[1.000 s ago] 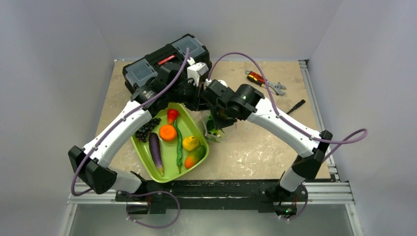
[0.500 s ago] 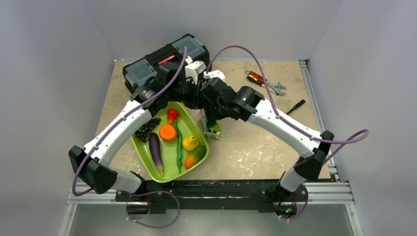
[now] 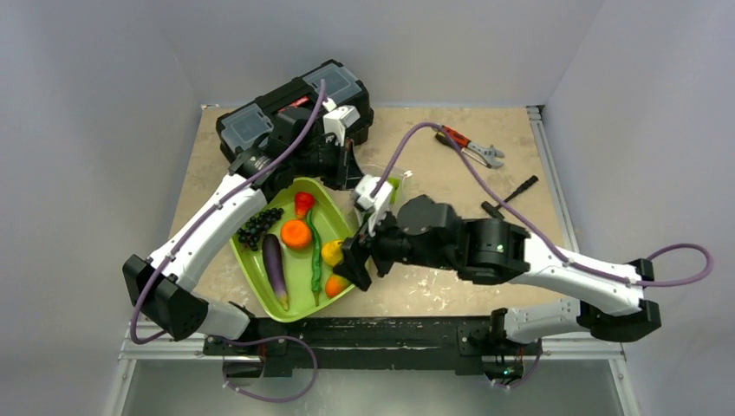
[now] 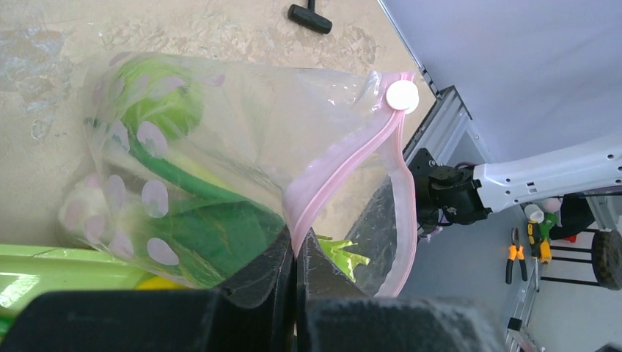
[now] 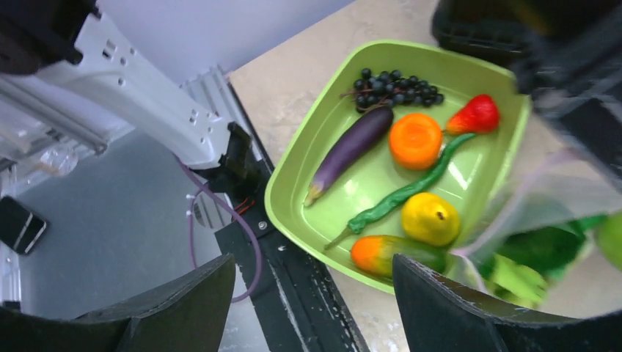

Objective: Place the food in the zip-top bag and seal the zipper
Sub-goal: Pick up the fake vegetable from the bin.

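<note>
The clear zip-top bag (image 4: 242, 147) stands on the table beside the tray, and my left gripper (image 4: 295, 249) is shut on its pink zipper (image 4: 334, 165) at the mouth. Green food (image 4: 220, 227) lies inside the bag. In the top view the bag (image 3: 383, 184) sits right of my left gripper (image 3: 347, 169). My right gripper (image 5: 315, 293) is open and empty above the tray's near right corner (image 3: 354, 267). The lime-green tray (image 5: 293, 176) holds grapes (image 5: 396, 86), an eggplant (image 5: 352, 150), an orange (image 5: 416, 139), a red piece (image 5: 477, 114), a green bean (image 5: 403, 194), a yellow fruit (image 5: 430, 218) and an orange-green fruit (image 5: 385, 253).
A black toolbox (image 3: 295, 108) stands at the back behind the left arm. Pliers and a wrench (image 3: 468, 143) and a small black tool (image 3: 520, 186) lie at the back right. The table's black front rail (image 5: 293, 293) runs along its near edge.
My right gripper has pulled away from the bag, opened wide and swung toward the front over the tray's right corner. The left gripper still pinches the bag's mouth in the same place.
</note>
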`<state>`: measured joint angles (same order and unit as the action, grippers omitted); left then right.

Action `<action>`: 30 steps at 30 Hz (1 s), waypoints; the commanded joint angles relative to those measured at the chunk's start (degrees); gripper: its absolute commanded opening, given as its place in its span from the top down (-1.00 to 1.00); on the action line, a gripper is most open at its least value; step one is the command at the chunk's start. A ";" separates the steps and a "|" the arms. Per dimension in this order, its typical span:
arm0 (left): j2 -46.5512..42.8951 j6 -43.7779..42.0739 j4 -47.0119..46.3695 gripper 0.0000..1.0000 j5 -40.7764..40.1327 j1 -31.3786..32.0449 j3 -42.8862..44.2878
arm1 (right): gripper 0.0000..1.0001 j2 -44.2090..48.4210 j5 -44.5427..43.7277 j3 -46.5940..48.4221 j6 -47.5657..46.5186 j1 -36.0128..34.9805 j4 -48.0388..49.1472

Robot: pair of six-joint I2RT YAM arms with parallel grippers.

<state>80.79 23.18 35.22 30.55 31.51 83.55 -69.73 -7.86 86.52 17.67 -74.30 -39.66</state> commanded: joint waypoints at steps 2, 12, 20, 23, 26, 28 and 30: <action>0.07 -1.44 -1.41 1.00 1.28 -0.34 1.47 | -0.56 -5.63 -3.05 -5.64 -2.11 -8.30 12.70; 1.04 -6.83 3.71 1.00 -0.66 -1.31 4.49 | -0.54 -17.12 -20.80 -14.23 4.39 -14.51 33.83; 1.24 -7.21 4.50 1.00 -1.61 -1.90 4.78 | -0.40 -31.74 -35.52 -9.04 10.22 -14.58 28.31; 1.09 -6.94 4.50 1.00 -1.72 -2.32 4.78 | -0.35 -36.14 -37.89 -6.61 12.03 -14.43 22.03; 0.86 -6.83 4.38 1.00 -1.39 -2.65 4.78 | -0.36 -38.53 -35.66 -6.97 14.08 -13.42 20.11; 0.80 -6.76 4.36 1.00 -1.34 -2.72 4.74 | -0.35 -39.89 -33.11 -7.23 14.34 -12.11 19.96; 0.80 -6.59 4.29 1.00 -1.23 -2.68 4.64 | -0.35 -41.29 -31.87 -7.08 13.50 -11.19 20.07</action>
<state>82.30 17.34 40.60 29.47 29.34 86.04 -110.67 -39.94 77.36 29.58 -87.66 -17.34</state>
